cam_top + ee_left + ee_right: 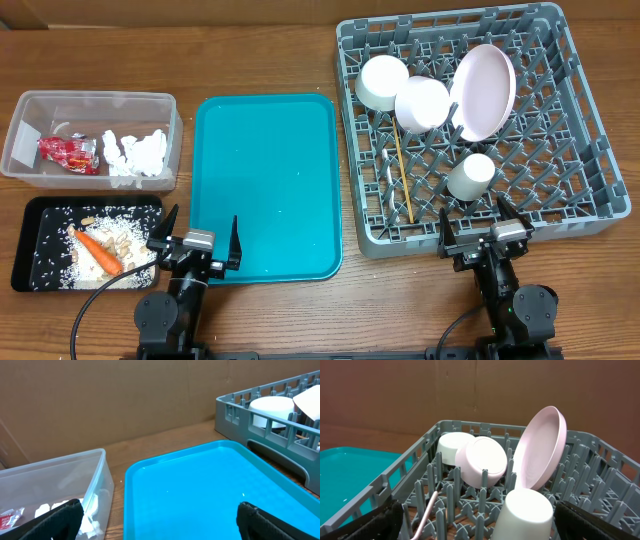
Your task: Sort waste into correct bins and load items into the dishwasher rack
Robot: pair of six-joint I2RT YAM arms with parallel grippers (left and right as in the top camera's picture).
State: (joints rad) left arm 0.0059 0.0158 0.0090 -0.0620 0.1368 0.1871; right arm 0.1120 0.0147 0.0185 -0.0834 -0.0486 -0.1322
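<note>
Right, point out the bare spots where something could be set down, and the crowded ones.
The teal tray, between the clear tub and the dishwasher rack, is bare all over. The rack's right side, beyond the plate and cup, holds only pegs. Crowded: the rack's far left with two bowls, the tub's wrapper and tissue, the black tray with carrot and rice.

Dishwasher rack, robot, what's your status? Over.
Left end effector, right end effector open, empty. Dishwasher rack holds plate, bowls, cup, chopsticks. Red wrapper, tissue in clear tub. Nothing in the way.
</note>
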